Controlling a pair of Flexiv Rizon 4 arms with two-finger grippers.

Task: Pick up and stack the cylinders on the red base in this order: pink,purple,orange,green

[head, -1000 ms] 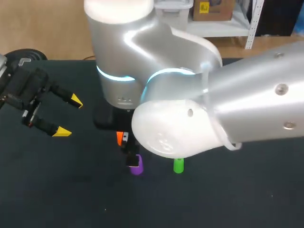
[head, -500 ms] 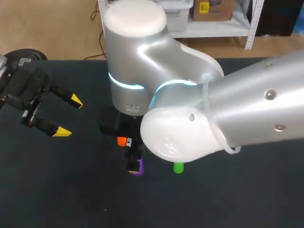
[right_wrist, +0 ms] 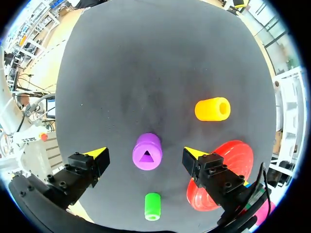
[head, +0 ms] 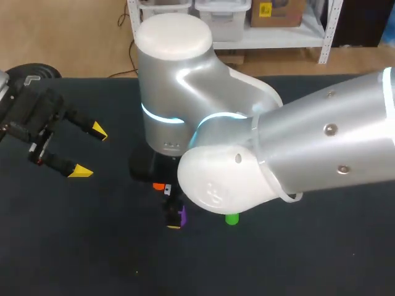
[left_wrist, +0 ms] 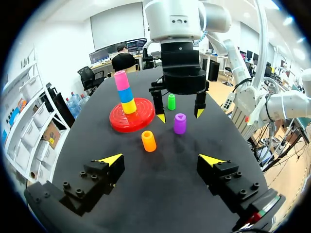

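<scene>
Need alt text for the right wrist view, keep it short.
The right gripper hangs open over the dark table with an upright purple cylinder between its yellow-tipped fingers, touching neither. An orange cylinder stands upright ahead, a green cylinder sits nearer the wrist, and the red base shows beside one finger.

Looming over the purple cylinder (head: 181, 214) with the right arm (head: 247, 160); green cylinder (head: 232, 218) beside, orange cylinder (head: 159, 185) near; left end effector (head: 83, 151) spread, well apart.

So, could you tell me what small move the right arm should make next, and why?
Probably lower the right end effector down: its open fingers straddle the upright purple cylinder, and the pink cylinder already tops the stack on the red base.
</scene>
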